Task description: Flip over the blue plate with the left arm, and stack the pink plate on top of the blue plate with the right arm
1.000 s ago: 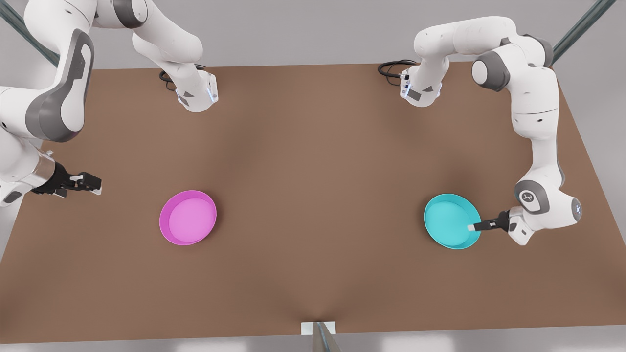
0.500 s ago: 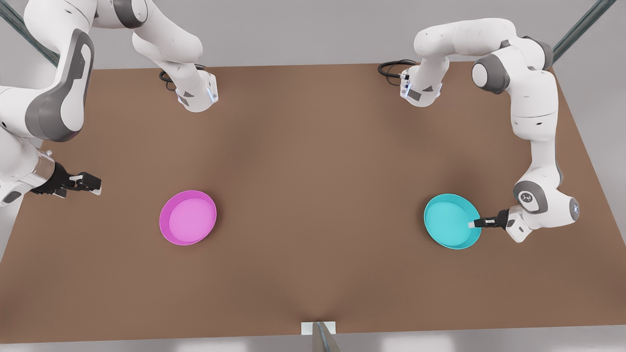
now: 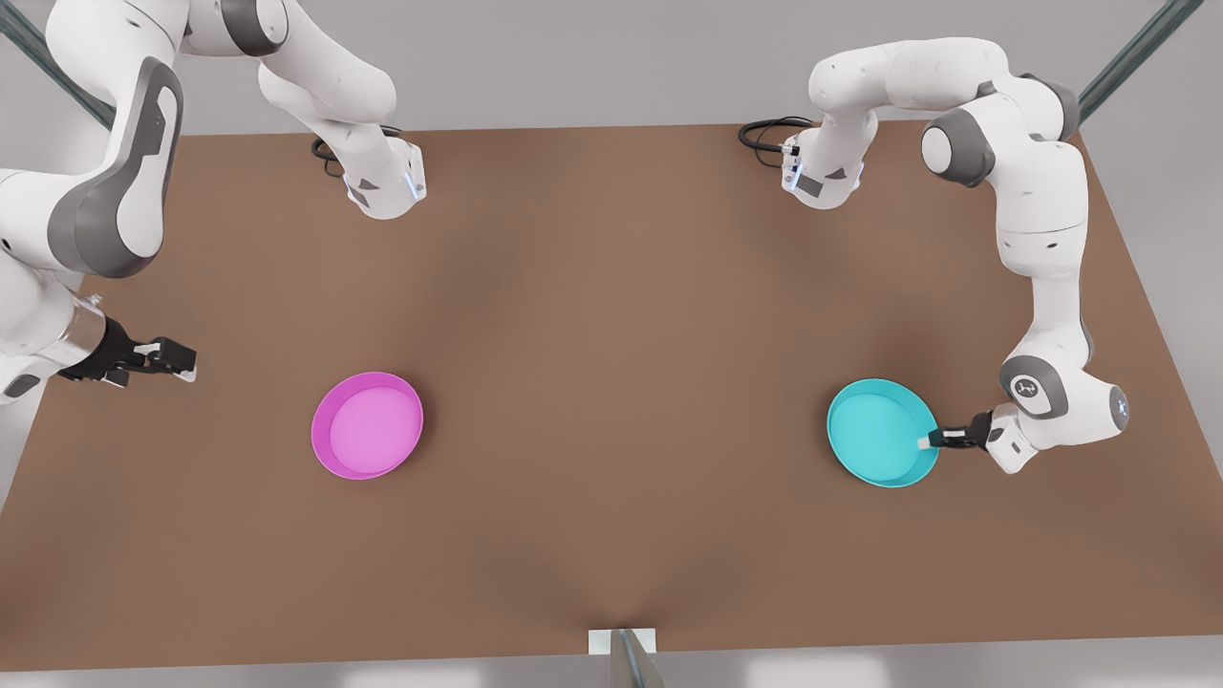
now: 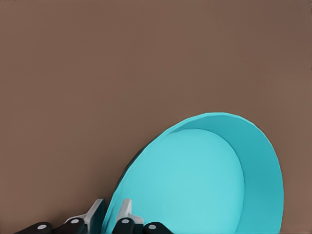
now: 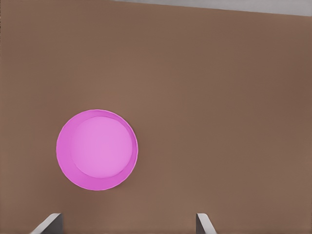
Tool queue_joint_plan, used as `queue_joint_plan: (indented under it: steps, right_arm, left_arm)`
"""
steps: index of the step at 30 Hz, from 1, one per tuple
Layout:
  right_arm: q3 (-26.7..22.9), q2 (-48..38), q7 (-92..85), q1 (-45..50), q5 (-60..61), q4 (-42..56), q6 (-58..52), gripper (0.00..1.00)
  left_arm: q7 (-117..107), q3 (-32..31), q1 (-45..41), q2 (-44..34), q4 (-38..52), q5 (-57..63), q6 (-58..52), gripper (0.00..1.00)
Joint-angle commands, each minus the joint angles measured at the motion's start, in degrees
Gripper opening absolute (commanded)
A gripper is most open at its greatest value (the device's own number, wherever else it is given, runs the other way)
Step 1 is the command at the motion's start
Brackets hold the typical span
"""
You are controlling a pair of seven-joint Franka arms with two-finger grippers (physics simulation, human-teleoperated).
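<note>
Front view puts the blue plate [image 3: 881,433] on the brown table [image 3: 611,315] toward that view's right, open side up, with my left gripper [image 3: 925,441] at the rim edge nearest my wrist. In my left wrist view the same plate [image 4: 204,180] sits right against my fingers [image 4: 124,210]: one is inside the rim and one outside, drawn in close so the thin wall stands between them. I judge the rim pinched, and the dark gap under the near edge suggests that side is just off the table.

The plate looks like plain rigid plastic, so I expect it to be light and stiff, not fragile, but smooth enough to swivel or slip in a narrow pinch. The rim is the only place to hold it; the base offers nothing to close on. For the flip I would keep the grip deep on the wall and turn about the far edge, since a shallow hold could let it pop out.

The pink plate [image 3: 367,425] lies flat and open side up toward the front view's left, well apart from the blue one. My right gripper [image 3: 172,359] waits beyond it near that edge of the table, holding nothing; my right wrist view looks down on the pink plate [image 5: 97,149] with my two fingertips [image 5: 48,223] spread wide. Stacking is not yet begun.
</note>
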Motion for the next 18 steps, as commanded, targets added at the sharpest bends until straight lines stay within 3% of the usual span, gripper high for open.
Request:
queue_joint_plan:
  steps: [1, 9, 11, 18]
  right_arm:
    - [0.00, 0.00, 0.00, -0.05, -0.01, 0.00, 0.00, 1.00]
    - [0.00, 0.00, 0.00, -0.05, -0.01, 0.09, -0.09, 1.00]
    - [0.00, 0.00, 0.00, -0.05, -0.01, 0.09, 0.00, 1.00]
    - [0.00, 0.08, 0.00, -0.05, -0.01, 0.09, 0.09, 1.00]
  left_arm:
    - [0.00, 0.00, 0.00, 0.00, 0.00, -0.19, 0.06, 0.32]
    - [0.00, -0.26, 0.00, 0.09, -0.09, -0.19, -0.47, 0.28]
    - [0.09, -0.26, 0.00, 0.09, -0.09, -0.19, -0.21, 0.22]
    - [-0.08, -0.35, 0.00, -0.17, 0.35, -0.28, -0.65, 0.21]
